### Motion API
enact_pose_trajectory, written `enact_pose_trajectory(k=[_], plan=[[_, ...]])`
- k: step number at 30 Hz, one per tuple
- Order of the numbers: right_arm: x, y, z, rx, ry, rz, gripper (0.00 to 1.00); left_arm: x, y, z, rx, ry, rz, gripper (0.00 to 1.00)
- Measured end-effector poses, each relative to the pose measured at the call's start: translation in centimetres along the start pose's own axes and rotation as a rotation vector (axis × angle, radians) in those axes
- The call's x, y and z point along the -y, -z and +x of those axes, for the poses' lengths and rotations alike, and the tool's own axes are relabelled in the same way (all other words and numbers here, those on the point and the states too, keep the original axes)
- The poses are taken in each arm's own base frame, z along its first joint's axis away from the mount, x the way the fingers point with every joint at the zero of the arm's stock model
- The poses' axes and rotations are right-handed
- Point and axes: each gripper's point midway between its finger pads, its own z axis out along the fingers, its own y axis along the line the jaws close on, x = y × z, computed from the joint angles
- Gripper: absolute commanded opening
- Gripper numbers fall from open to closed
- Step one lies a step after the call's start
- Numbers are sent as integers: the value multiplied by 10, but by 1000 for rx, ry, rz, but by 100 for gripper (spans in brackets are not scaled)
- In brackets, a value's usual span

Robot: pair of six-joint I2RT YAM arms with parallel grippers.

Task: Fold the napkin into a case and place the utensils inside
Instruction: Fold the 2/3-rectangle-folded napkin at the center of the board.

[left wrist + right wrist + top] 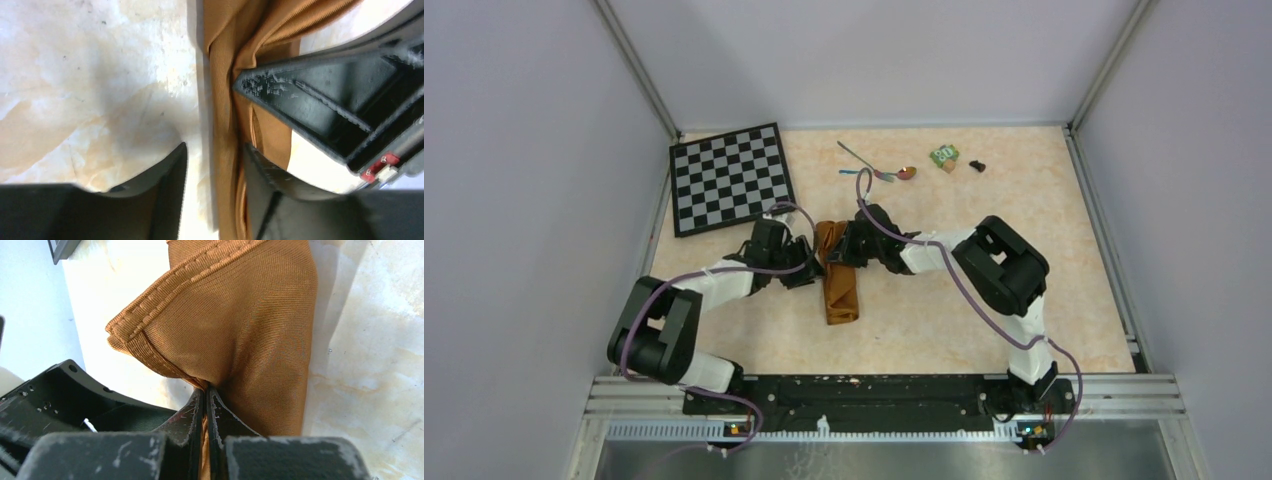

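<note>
Overhead, a shiny orange-brown satin napkin (841, 290), folded into a narrow strip, lies on the pale marbled desk (944, 310) between both arms. Only the wrist views show the grips: the right hand (206, 395) pinches a stitched fold tightly; the left hand (215, 150) straddles the cloth's edge, fingers parted, not clamping it.

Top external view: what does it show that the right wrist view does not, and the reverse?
Only the top external view shows the utensils and the green block at the table's far side, and the napkin's whole long, narrow shape. Only the right wrist view shows the napkin's stitched hem and the right fingers shut on the cloth. Both show the orange-brown napkin on the pale table.
</note>
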Motion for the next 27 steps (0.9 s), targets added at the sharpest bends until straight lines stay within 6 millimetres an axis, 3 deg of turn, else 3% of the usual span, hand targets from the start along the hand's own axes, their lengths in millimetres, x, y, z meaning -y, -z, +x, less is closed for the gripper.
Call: enact_pose_trajectory(k=[3, 6, 10, 13, 18, 19, 24, 27], plan=[[0, 0, 0, 0, 2, 0, 0, 0, 11, 2, 11, 2, 7, 69], [0, 0, 0, 1, 3, -1, 0, 5, 20, 5, 16, 6, 44, 72], [0, 0, 0, 3, 4, -7, 0, 13, 21, 10, -9, 5, 90, 64], [0, 0, 1, -1, 4, -7, 0, 9, 14, 18, -42, 14, 78, 61], [-3, 1, 3, -12, 5, -23, 0, 9, 7, 22, -60, 28, 88, 40], [-4, 1, 3, -17, 6, -25, 2, 9, 4, 23, -65, 33, 95, 36], [-4, 4, 13, -69, 21, -37, 38, 8, -1, 28, -64, 65, 113, 25], [-6, 12, 17, -109, 39, -63, 48, 6, -1, 29, -53, 77, 117, 22]])
